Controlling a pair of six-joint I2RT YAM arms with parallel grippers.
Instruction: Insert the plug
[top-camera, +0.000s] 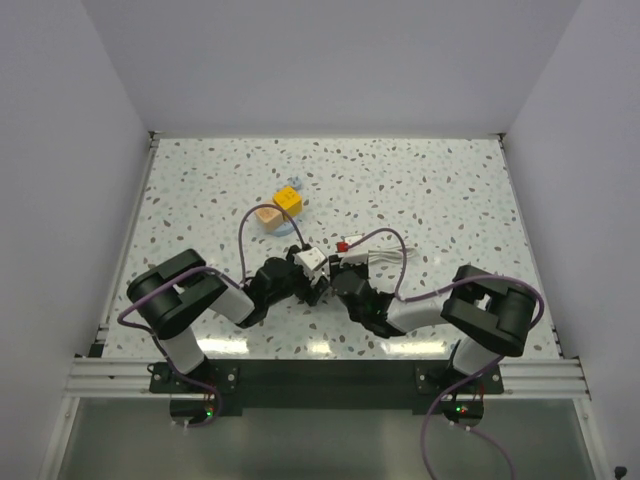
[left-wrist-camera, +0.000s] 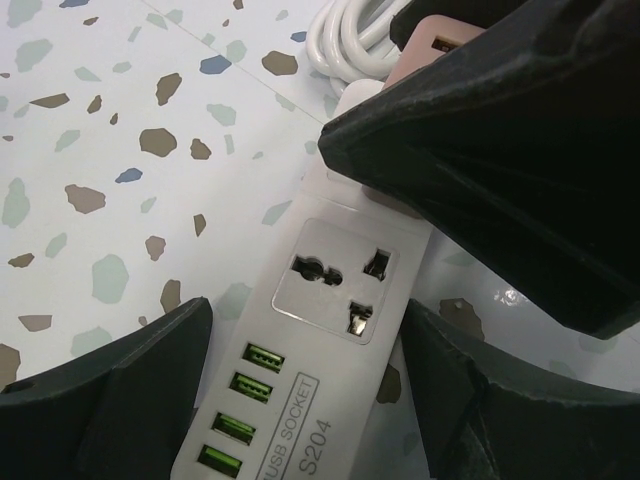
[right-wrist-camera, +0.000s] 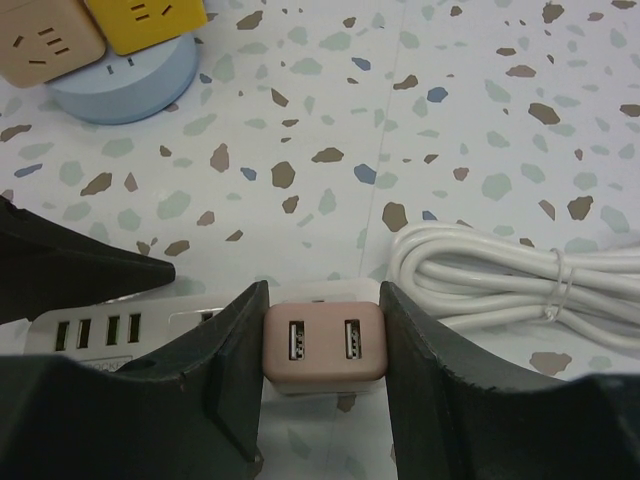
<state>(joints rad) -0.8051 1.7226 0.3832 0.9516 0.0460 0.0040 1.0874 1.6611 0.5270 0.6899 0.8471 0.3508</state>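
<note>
The right gripper (right-wrist-camera: 322, 300) squeezes the pink plug (right-wrist-camera: 322, 345) by its two flat sides, right by the end of the white power strip (left-wrist-camera: 300, 420). The plug looks light, hard and smooth, so the sides are a good place to hold. The strip's white cord (right-wrist-camera: 480, 270) is bendy and may tug. The left gripper (left-wrist-camera: 305, 310) is spread around the strip, not pinching it. I count one plug, one strip, one cord, one peach cube (right-wrist-camera: 40, 40) and one yellow cube (right-wrist-camera: 145, 15).

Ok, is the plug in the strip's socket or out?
Out of the one visible socket, whose holes are bare. The right gripper grips the plug farther along the power strip; seated there, cannot tell.
</note>
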